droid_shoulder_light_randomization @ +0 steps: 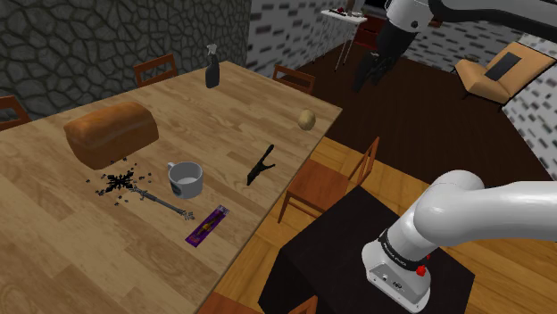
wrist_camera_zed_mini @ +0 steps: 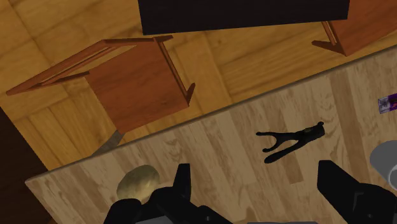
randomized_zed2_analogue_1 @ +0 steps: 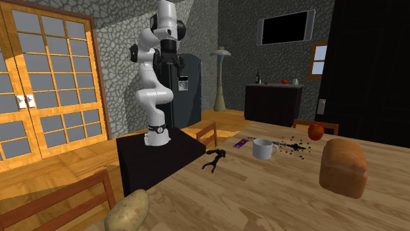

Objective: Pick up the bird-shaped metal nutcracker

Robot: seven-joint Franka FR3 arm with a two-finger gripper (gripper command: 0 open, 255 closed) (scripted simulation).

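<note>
Bread loaf [droid_shoulder_light_randomization: 112,132], mug [droid_shoulder_light_randomization: 186,180], potato [droid_shoulder_light_randomization: 306,119] and spray bottle [droid_shoulder_light_randomization: 212,67] on table [droid_shoulder_light_randomization: 54,232].

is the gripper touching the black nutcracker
Apart. In the second exterior view the gripper hangs high above the table, while the nutcracker lies on it far below.

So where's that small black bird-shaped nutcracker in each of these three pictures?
Shoulder view: the small black bird-shaped nutcracker lies near the wooden table's right edge, right of the pale grey mug.
Second exterior view: the nutcracker lies mid-picture, left of the mug.
Wrist view: the nutcracker lies between the mug and a tan rounded potato.
Shared landmark: that potato, by the same table edge.
</note>
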